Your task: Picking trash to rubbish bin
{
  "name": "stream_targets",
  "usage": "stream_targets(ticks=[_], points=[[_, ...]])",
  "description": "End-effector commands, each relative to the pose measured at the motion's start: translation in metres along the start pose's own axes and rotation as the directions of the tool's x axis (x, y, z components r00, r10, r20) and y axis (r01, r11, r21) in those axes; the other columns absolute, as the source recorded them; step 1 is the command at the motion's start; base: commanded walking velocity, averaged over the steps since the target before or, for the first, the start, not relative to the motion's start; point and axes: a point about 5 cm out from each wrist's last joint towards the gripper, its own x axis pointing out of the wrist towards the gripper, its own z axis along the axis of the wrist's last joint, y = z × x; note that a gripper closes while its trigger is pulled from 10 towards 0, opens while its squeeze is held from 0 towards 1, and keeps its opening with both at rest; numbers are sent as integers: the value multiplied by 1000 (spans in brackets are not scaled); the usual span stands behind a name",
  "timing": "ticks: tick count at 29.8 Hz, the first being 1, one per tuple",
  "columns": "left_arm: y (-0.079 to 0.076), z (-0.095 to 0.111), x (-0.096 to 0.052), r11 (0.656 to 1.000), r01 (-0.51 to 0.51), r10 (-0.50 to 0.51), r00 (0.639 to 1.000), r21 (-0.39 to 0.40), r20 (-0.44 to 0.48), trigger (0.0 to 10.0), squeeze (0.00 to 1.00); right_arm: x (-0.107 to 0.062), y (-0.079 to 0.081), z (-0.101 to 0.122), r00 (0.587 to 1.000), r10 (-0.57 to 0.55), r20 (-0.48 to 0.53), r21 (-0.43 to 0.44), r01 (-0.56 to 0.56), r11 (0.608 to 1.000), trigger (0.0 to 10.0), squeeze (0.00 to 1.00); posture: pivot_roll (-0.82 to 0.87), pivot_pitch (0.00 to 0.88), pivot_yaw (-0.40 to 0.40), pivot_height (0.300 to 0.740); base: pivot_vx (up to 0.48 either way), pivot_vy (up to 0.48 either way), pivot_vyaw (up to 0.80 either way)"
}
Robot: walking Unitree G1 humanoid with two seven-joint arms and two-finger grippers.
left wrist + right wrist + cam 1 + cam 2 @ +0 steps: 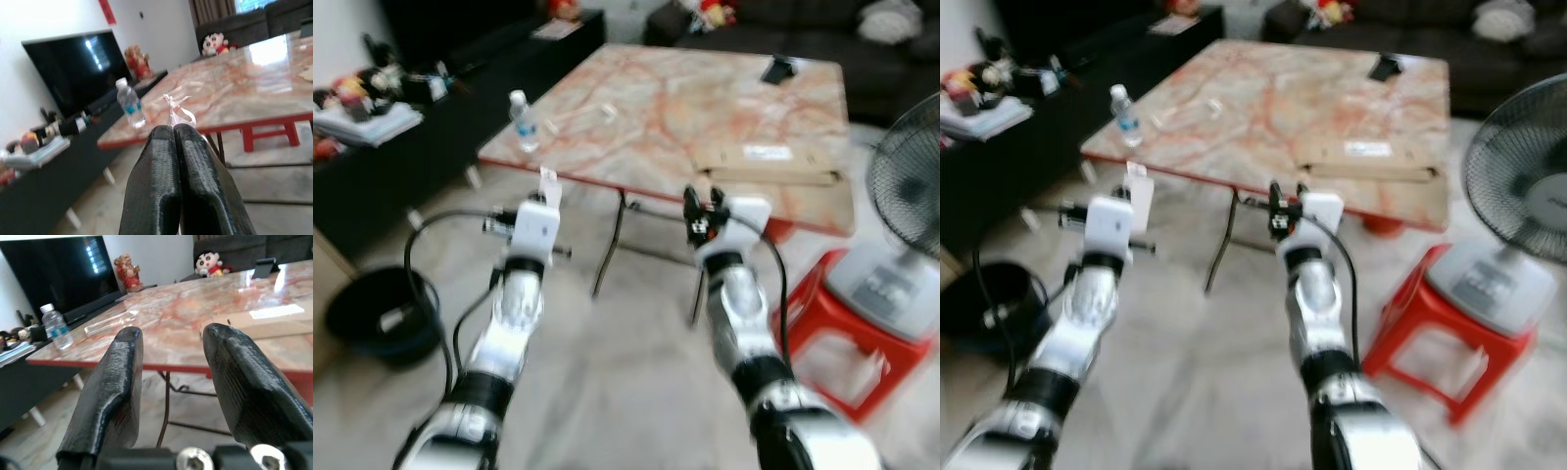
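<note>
My left gripper (pixel 173 129) is shut on a small white scrap of trash (pixel 178 110) that sticks out past its fingertips; in the left eye view the scrap (pixel 548 183) hangs just before the near edge of the marble table (pixel 705 108). My right gripper (pixel 171 335) is open and holds nothing, raised in front of the same edge (pixel 702 204). A black rubbish bin (pixel 378 315) stands on the floor to my lower left, apart from both arms. A long piece of clear plastic lies on the tabletop.
A water bottle (pixel 522 120) stands at the table's left corner. Flat cardboard (pixel 770 163) lies on its right side. A red stool (pixel 822 318) and a standing fan (pixel 907 191) are at my right, and a dark TV cabinet (pixel 421 137) runs along the left.
</note>
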Motion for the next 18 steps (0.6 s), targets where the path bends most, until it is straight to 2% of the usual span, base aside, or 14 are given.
stream_targets(ticks=[1,2,3,4,6,9,10,11,12,15,16,18], points=[[5,-27,-13,999,1,-6,992,-34,-128,10000,0,-10,-5,-22,992,-7,-124,25,10,1000,10000,0,96,112,-3,740,0,0,0],[6,-40,-20,998,-2,-9,982,-61,-191,10000,0,-17,-8,-33,984,-14,-178,30,20,999,10000,0,96,112,-4,740,0,0,0],[6,-40,-20,998,-2,-9,982,-61,-191,10000,0,-17,-8,-33,984,-14,-178,30,20,999,10000,0,96,112,-4,740,0,0,0],[10,-59,-31,997,-15,-8,960,-79,-280,10000,0,-29,-14,-50,963,-25,-268,44,38,998,10000,0,94,114,-6,740,0,0,0],[11,-79,-47,999,15,-31,928,-46,-372,10000,0,-45,-21,-68,928,-42,-370,40,61,997,10000,0,94,117,-9,740,0,0,0],[14,-107,-75,999,50,-53,860,-19,-507,10000,0,-74,-34,-94,855,-92,-510,20,118,993,10000,0,97,120,-13,740,0,0,0],[14,-107,-75,999,50,-53,860,-19,-507,10000,0,-74,-34,-94,855,-92,-510,20,118,993,10000,0,97,120,-13,740,0,0,0],[18,-123,-95,999,53,-42,810,1,-584,10000,0,-92,-41,-107,802,-117,-585,-11,136,991,10000,0,97,123,-17,740,0,0,0],[20,-127,-101,999,51,-37,794,6,-606,10000,0,-98,-42,-111,787,-121,-605,-21,136,990,10000,0,97,123,-17,740,0,0,0],[28,-147,-133,999,29,-1,691,27,-723,10000,0,-124,-53,-126,706,-166,-688,-71,161,984,10000,0,97,124,-23,740,0,0,0],[31,-156,-151,999,27,8,636,32,-771,10000,0,-141,-59,-134,653,-192,-733,-89,188,978,10000,0,96,125,-27,740,0,0,0],[34,-165,-172,999,16,21,570,37,-821,10000,0,-158,-64,-141,602,-217,-768,-103,219,970,10000,0,100,127,-27,740,0,0,0]])
